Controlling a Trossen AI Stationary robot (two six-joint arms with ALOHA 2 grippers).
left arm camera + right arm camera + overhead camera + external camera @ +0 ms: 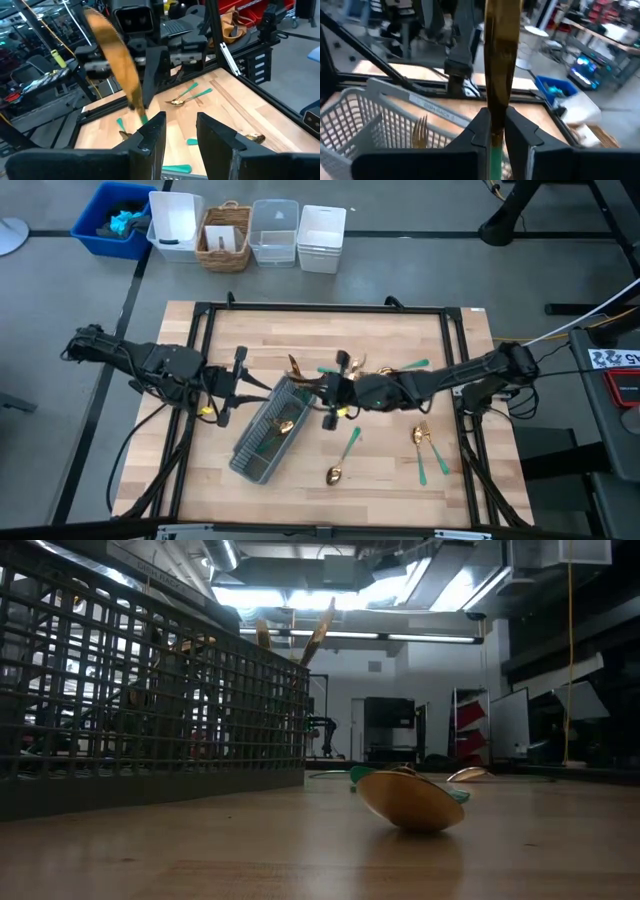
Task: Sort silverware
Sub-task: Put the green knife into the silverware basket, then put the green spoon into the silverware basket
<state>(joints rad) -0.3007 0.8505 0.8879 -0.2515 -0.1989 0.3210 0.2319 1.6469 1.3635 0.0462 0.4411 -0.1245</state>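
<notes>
A grey mesh caddy (265,435) lies slantwise on the wooden table, with a gold fork (421,131) inside it. My right gripper (322,387) hovers by the caddy's far end, shut on a knife with a gold blade (501,55) and a green handle. My left gripper (180,135) hangs open above the table to the caddy's left, facing the right gripper (150,70), with nothing between its fingers. Loose silverware lies on the table: a spoon (340,462), more pieces (425,445) to the right, and green handles (415,366) farther back. My right gripper pinches the knife between its two fingers where the gold blade meets the green handle (495,132). The fingers run about level from the table's right and lie across the knife. The knife stands nearly upright, blade up, lifted clear of the table and the caddy.
Beyond the table's far edge stand a blue bin (110,220), a white bin (175,225), a wicker basket (225,237), a clear container and another white bin (275,232). A black frame (320,308) runs around the tabletop. Bare wood shows near the front edge.
</notes>
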